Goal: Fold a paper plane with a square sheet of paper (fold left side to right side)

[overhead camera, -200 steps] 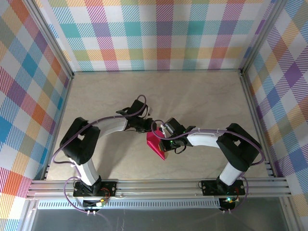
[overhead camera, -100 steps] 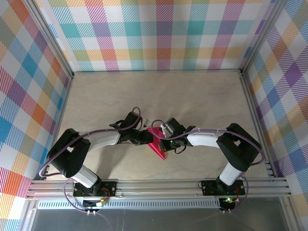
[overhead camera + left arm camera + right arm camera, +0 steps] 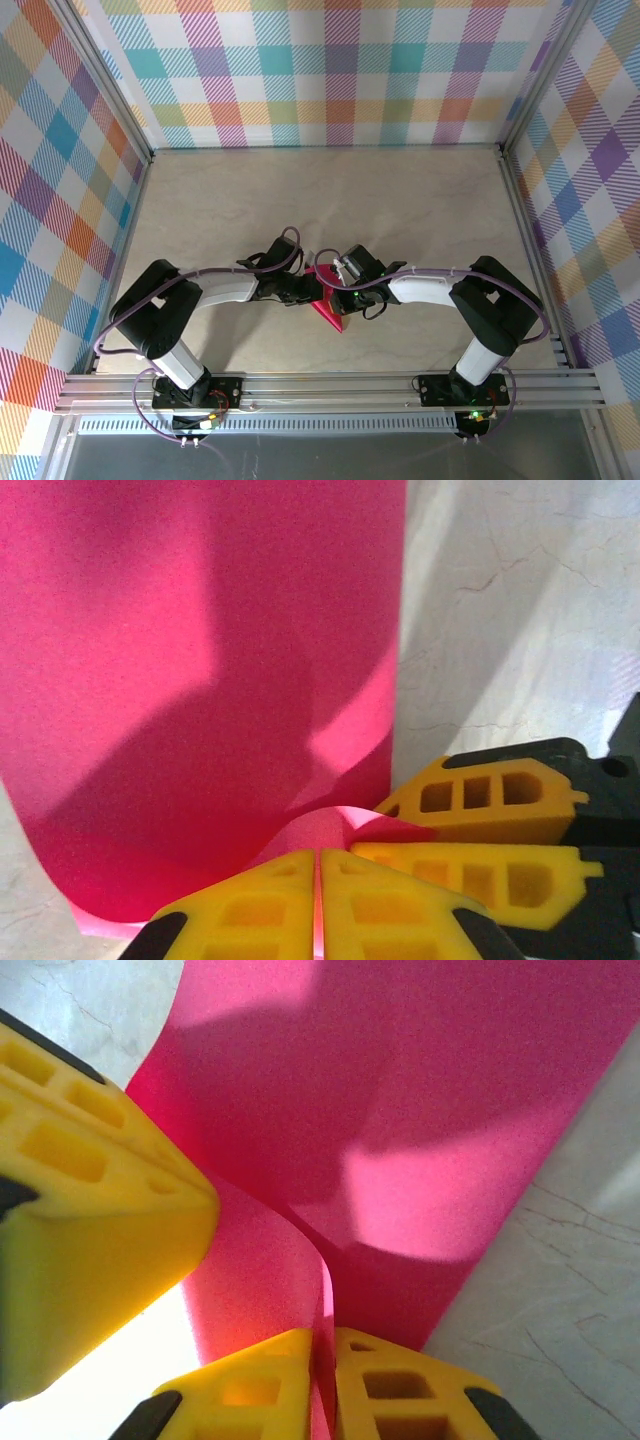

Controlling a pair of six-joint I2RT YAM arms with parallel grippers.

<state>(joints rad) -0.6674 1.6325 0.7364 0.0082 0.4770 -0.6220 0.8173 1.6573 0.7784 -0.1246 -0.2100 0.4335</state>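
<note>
We have the square sheet of paper (image 3: 327, 308) near the front middle of the table (image 3: 400, 200), between our 2 arms. Our left gripper (image 3: 320, 865) is squeezed tight on a curled-up edge of the paper, with just a thin pink line showing in the pinch. Our right gripper (image 3: 326, 1350) is squeezed tight on the paper too, right beside the left one.

We think the step is bringing the left side over to the right side. To do it well, we should move slowly and lift the edge only a little, so the thin paper does not rip or slip out. We should line up the 2 edges before we press down. The 2 grippers are very close, so we must take care they do not bump.

The top view shows where the paper lies and how both arms reach in, but the arms hide the pinch. The wrist views show the pinch up close and the soft curl in the paper, but not the whole sheet.
</note>
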